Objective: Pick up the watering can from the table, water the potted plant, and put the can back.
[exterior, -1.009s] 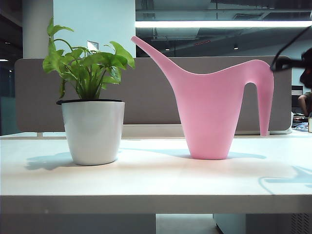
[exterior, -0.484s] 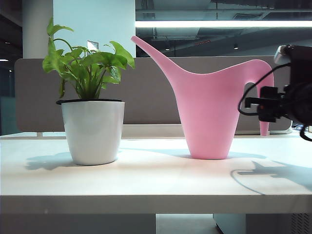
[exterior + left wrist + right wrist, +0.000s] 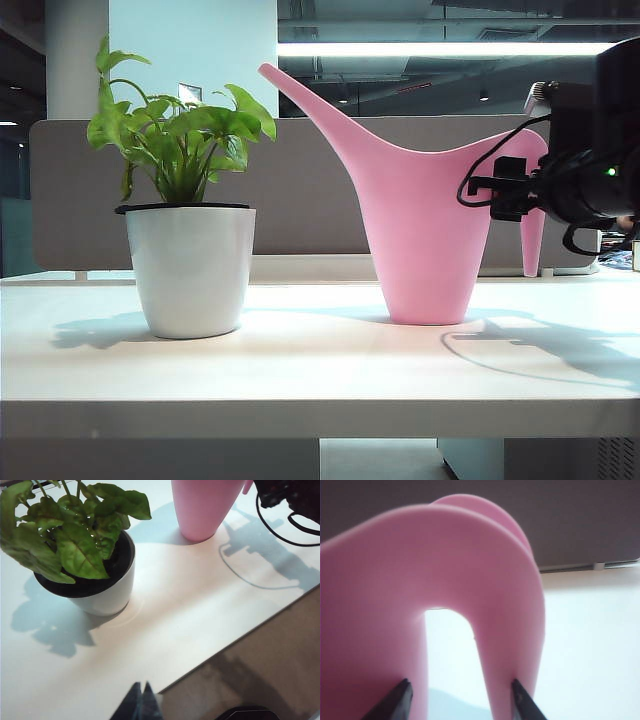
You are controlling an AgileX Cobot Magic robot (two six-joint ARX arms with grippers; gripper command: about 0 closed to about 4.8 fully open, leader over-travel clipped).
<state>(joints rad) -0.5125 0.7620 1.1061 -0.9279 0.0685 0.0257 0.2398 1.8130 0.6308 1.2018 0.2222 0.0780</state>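
Exterior view, watering can: the pink watering can (image 3: 425, 235) stands on the white table (image 3: 320, 375), right of middle, its base flat, spout rising toward the left.
Handle: the arched handle (image 3: 530, 190) is partly covered by the right gripper (image 3: 500, 190), which reaches in from the right edge at handle height.
Right wrist view, grip: the handle (image 3: 485, 580) fills the picture, with the dark fingertips (image 3: 397, 700) spread to either side of its arch; the right gripper (image 3: 460, 700) is partly open, and I cannot tell whether the tips touch the plastic.
Left wrist view, can: only the lower body of the can (image 3: 207, 505) shows, cut off by the picture's border, with the right arm's black housing and cable beside it.
Potted plant: the potted plant (image 3: 185, 225) sits well apart from the can, toward the table's left; the left wrist view looks down into its black-rimmed white pot (image 3: 107, 587).
Left gripper: the left gripper (image 3: 142, 702) hangs off the table's near edge, its dark tips pressed together.
Hidden: the right arm is cropped by the exterior view's right border.
Open room: bare tabletop lies between pot and can and along the front edge (image 3: 320, 418).
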